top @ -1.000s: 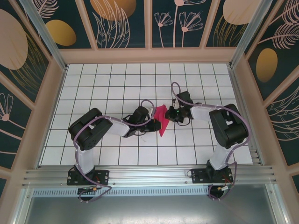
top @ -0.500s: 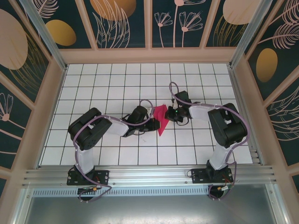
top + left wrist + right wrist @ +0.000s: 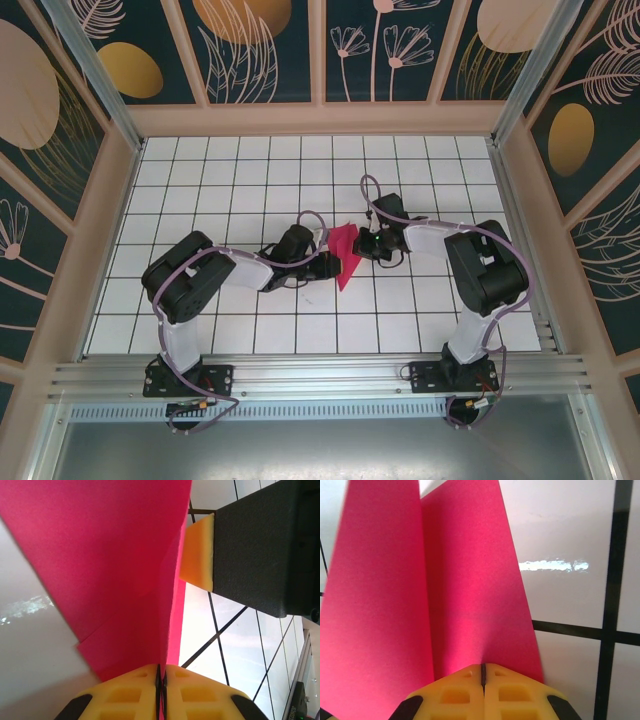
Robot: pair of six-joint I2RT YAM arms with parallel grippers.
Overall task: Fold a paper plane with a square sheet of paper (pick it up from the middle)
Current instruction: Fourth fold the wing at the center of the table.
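Note:
The square sheet of paper (image 3: pixel 346 256) is magenta pink, creased into a narrow pointed shape, and held up off the white tiles between the two arms. My left gripper (image 3: pixel 325 263) comes at it from the left and is slightly open at its lower edge, the yellow pads (image 3: pixel 135 690) close together with paper between them. My right gripper (image 3: pixel 361 245) meets it from the right and is shut on a fold of the paper (image 3: pixel 470 590). In the left wrist view the paper (image 3: pixel 110 555) rises as two layers, with one pad of the right gripper (image 3: pixel 197 555) against its far side.
The white tiled table (image 3: pixel 220 180) is boxed in by patterned walls (image 3: pixel 60 120) on three sides. A metal rail (image 3: pixel 320 375) with both arm bases runs along the near edge. Bare tiles lie on every side of the paper.
The right gripper has stayed about in place, closing a little tighter on the paper. The left arm's elbow has shifted a bit to the left. The paper has stayed about where it was.

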